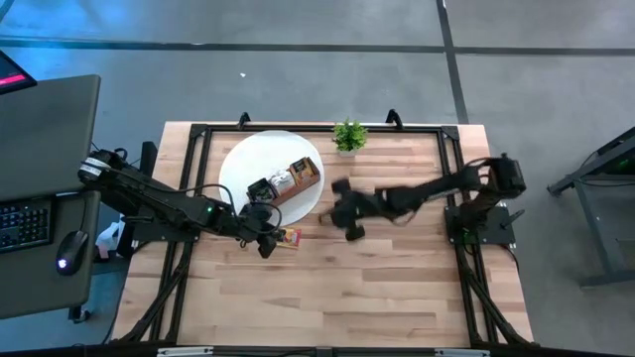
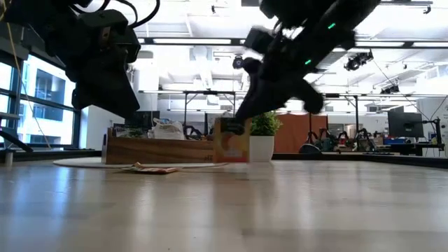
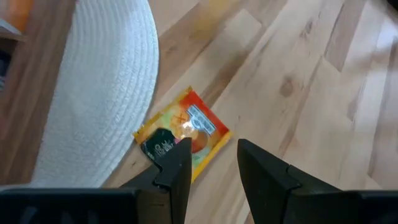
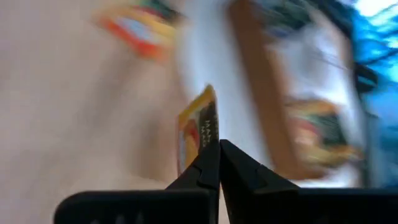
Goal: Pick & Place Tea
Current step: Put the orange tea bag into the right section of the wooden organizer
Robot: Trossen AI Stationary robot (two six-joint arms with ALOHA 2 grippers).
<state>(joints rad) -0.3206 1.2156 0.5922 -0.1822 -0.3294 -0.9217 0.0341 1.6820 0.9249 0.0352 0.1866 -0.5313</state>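
Held sachet: a small flat orange-yellow tea sachet (image 4: 199, 127) pinched at one edge between the closed fingers of the right gripper (image 4: 219, 163); it hangs upright, edge-on in the right wrist view, above the desk near the mat's rim (image 2: 231, 145).
Loose sachet: a flat orange-red-yellow tea sachet (image 3: 186, 132) lying flat on the desk, one corner just beside the mat's edge; its faces up, corners set diagonal to the desk planks (image 1: 288, 238).
Left gripper: dark left gripper (image 3: 211, 163) hovering over the loose sachet, fingers parted, holding nothing (image 1: 266, 243).
Right gripper: over the desk's middle, beside the mat (image 1: 349, 226).
Box: brown wooden compartment box (image 1: 295, 183) on the mat, sachets standing in it (image 2: 157, 149).
Mat: round white woven mat (image 1: 243, 164) at the desk's far centre-left.
Plant: small green potted plant in a white pot (image 1: 348, 137) at the far edge.
Desk: light wooden plank desk (image 1: 377, 288) with a black frame.
Room: grey floor; a side desk with keyboard and mouse (image 1: 67, 248); an open workshop behind.
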